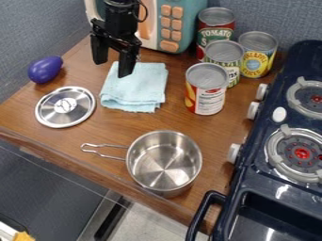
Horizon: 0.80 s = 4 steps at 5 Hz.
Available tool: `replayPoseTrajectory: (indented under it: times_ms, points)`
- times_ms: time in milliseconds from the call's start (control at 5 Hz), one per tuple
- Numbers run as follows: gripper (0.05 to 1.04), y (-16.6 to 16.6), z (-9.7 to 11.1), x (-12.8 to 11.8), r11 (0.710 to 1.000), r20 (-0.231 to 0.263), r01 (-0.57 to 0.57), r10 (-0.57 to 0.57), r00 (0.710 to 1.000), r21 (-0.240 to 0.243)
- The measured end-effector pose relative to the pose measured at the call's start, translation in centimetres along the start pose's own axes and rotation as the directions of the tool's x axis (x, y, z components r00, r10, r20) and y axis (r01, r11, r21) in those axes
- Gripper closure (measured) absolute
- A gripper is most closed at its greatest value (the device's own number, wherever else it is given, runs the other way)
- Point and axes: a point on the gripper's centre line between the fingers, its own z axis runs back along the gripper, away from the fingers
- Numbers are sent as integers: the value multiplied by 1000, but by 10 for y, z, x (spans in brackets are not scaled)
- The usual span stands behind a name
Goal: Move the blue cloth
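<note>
Blue cloth (135,89) is seen folded on the wooden counter (113,136), left of centre in the upper half of the frame. By the dark blue toy stove (252,188), of which one is counted, the right side is taken up; two burners (301,153) are shown on it, and three white knobs (253,110) are set along its left edge. One teal toy microwave (171,23) is placed at the top, so the space beyond the cloth is bounded there. One steel pot (165,162) is found below centre, well apart from the cloth, its wire handle pointed left. To the right of the cloth, the way is blocked by four cans (205,89), stood upright and close together, the foremost being nearest the cloth. One round metal lid (78,113) is laid just beside the cloth, towards the left edge of the frame. One purple egg-shaped thing (44,69) is placed at the upper left, above the lid. The single black gripper (113,68) is held pointing down at the upper edge of the cloth; its two fingers are spread well apart, with nothing gripped between them, and whether the cloth is touched cannot be told
</note>
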Motion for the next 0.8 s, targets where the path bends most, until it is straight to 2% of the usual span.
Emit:
replayPoseTrajectory:
  times_ms: [200, 400, 800]
  points:
    - [84, -6, -20, -1, 1000, -41, 7, -8, 999, -28]
    - [84, -9, -26, 2, 999, -19, 7, -7, 1000, -36]
    - [84, -21, -36, 5, 1000, 1, 5, -5, 1000, -17]
